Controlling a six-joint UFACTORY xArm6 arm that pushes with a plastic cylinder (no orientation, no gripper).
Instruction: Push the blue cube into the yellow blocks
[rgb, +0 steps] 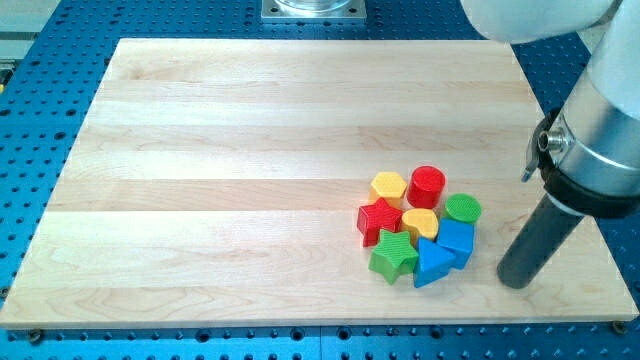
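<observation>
My tip (516, 279) rests right of the blue cube (457, 241), apart from it. The cube touches the yellow heart (420, 222). The yellow hexagon (388, 187) lies beyond.

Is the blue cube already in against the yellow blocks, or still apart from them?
In against one: the blue cube touches the yellow heart-shaped block on its left. The yellow hexagon sits farther up, not touching. My tip stands right of the cube, apart.

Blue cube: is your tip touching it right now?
No. My tip stands apart to the view's right of the blue cube, with bare board between them.
</observation>
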